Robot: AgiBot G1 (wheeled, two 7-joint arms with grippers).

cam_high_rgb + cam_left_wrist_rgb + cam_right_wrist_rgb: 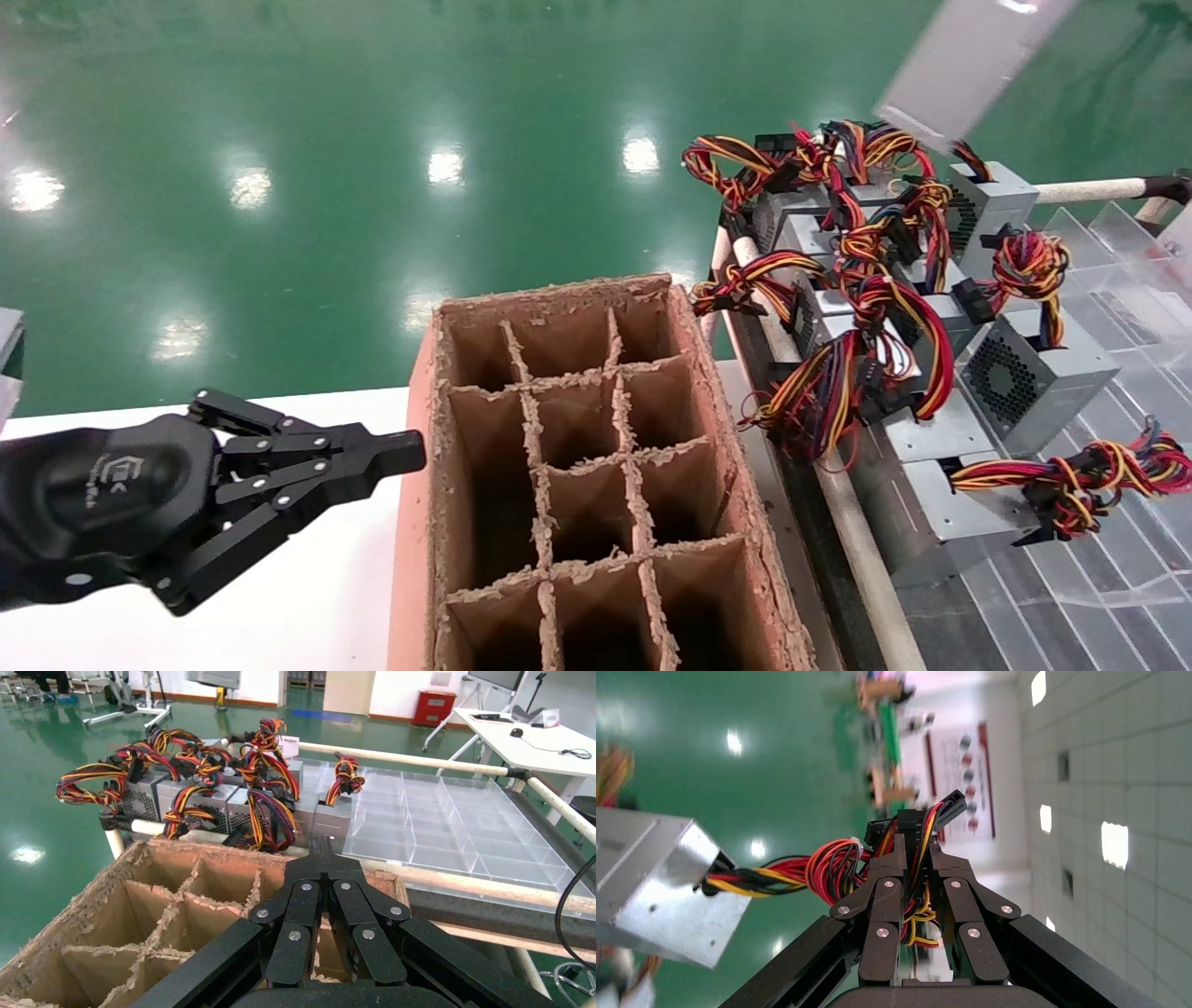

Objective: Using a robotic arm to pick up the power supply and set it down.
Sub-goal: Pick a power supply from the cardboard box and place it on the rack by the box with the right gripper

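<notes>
My right gripper (916,829) is shut on the red, yellow and black wire loom (828,871) of the power supply (659,881). The grey metal box hangs from those wires in the air, over the green floor. In the head view the same grey box (968,65) shows at the top right, above the rack; the right gripper itself is out of that view. My left gripper (410,452) is shut and empty, held level just left of the cardboard divider box (577,466). From the left wrist, its closed fingertips (322,846) point across that box.
Several other power supplies (1034,373) with tangled wire bundles (866,354) lie on a clear compartment tray (1117,578) on the rack at right. A white tube rail (861,550) edges the rack. The white table (307,596) holds the cardboard box.
</notes>
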